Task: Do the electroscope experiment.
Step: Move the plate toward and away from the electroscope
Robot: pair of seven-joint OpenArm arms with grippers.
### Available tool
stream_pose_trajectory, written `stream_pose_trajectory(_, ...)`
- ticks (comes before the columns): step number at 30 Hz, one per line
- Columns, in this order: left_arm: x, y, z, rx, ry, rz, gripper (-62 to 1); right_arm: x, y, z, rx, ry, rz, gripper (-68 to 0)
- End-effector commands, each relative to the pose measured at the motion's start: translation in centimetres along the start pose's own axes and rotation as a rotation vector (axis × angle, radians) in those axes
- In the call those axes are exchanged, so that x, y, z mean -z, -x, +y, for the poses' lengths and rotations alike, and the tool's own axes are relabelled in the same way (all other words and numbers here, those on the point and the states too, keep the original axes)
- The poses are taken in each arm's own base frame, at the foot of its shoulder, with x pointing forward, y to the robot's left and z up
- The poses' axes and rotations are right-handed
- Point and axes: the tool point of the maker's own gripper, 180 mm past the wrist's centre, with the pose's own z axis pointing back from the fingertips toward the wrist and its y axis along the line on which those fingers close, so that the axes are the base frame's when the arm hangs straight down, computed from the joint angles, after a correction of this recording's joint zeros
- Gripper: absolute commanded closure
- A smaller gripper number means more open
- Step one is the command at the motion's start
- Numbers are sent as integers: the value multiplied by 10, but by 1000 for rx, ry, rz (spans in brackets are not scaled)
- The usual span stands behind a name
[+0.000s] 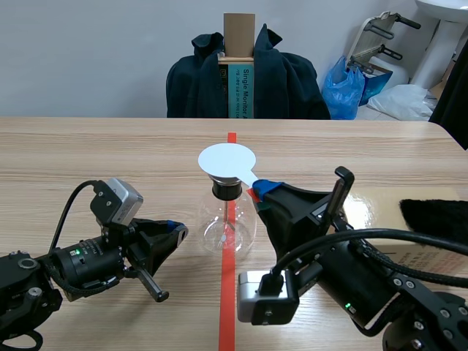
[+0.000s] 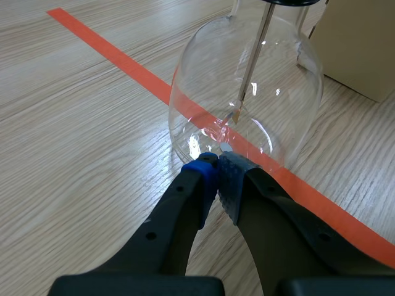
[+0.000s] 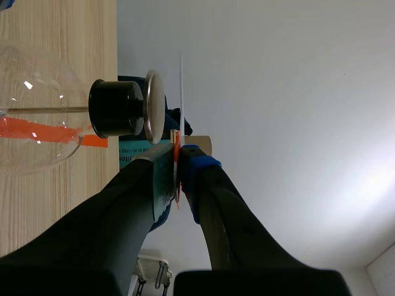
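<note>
Scene view: noted flask [image 1: 228, 223] upright on worktop [image 1: 102, 153], astride tape [image 1: 228, 307]. Found left pincer [image 2: 216, 163] closed empty, tips at rounded glass base. Feared toppling smooth flask by hard nudge, or buckling flimsy disc [image 1: 227, 159]. Saw right pincer [image 1: 262, 189] clamped on that thin white disc, flat just above metal cap [image 3: 154, 105].

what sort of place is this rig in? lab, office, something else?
Probably an office room serving as a makeshift lab: a taped wooden table, a dark coat draped behind it, and a glass flask with the right claw holding a white disc over it.
</note>
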Motion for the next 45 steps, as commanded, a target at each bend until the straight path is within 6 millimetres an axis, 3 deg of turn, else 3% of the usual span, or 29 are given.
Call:
stream_pose_trajectory(1, 3, -11, 3, 2, -2, -37, -38, 1, 2, -9, -21, 25, -7, -8)
stream_pose_trajectory(9, 3, -11, 3, 2, -2, -37, -38, 1, 8, -11, -24, 31, 26, -8)
stream_pose_trajectory(24, 3, -11, 3, 2, -2, -37, -38, -9, 61, -12, -21, 39, 326, -8)
stream_pose_trajectory(34, 3, -11, 3, 2, -2, -37, -38, -17, 85, -18, -25, 56, 459, -8)
stream_pose_trajectory(39, 3, -11, 3, 2, -2, -37, -38, -16, 95, -49, -44, 137, 497, -8)
stream_pose_trajectory(45, 3, -11, 3, 2, -2, -37, -38, -18, 100, -129, -112, 325, 490, -8)
